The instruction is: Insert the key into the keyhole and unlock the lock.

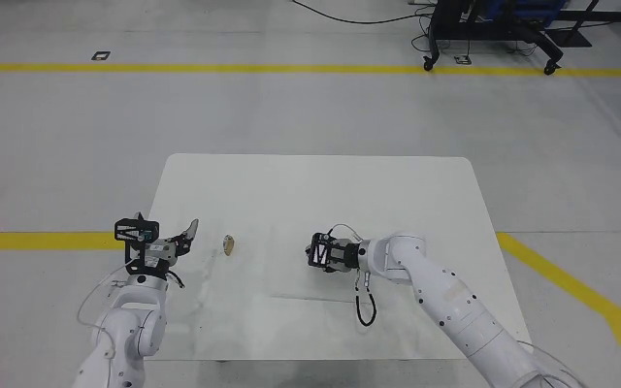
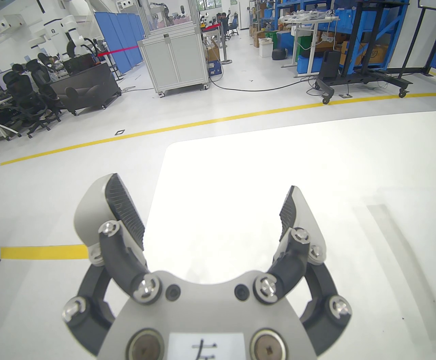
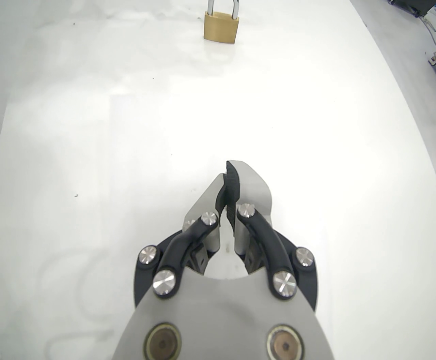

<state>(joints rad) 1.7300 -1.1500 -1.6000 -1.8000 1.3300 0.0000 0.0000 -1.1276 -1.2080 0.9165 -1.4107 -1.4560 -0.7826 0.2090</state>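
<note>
An open stretch of tabletop (image 1: 281, 194) runs from the right gripper (image 1: 312, 250) to the padlock (image 1: 228, 245) at its 9 o'clock; the left gripper (image 1: 184, 235), jaws apart, stands near the padlock's 9 o'clock side; a black cable loop (image 1: 365, 308) lies at the right gripper's 4 o'clock.

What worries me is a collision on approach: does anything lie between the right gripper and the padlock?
Nothing visible does. The right gripper, shut, points at the padlock on the table, with bare white surface between them. The top view shows the same open stretch.
</note>
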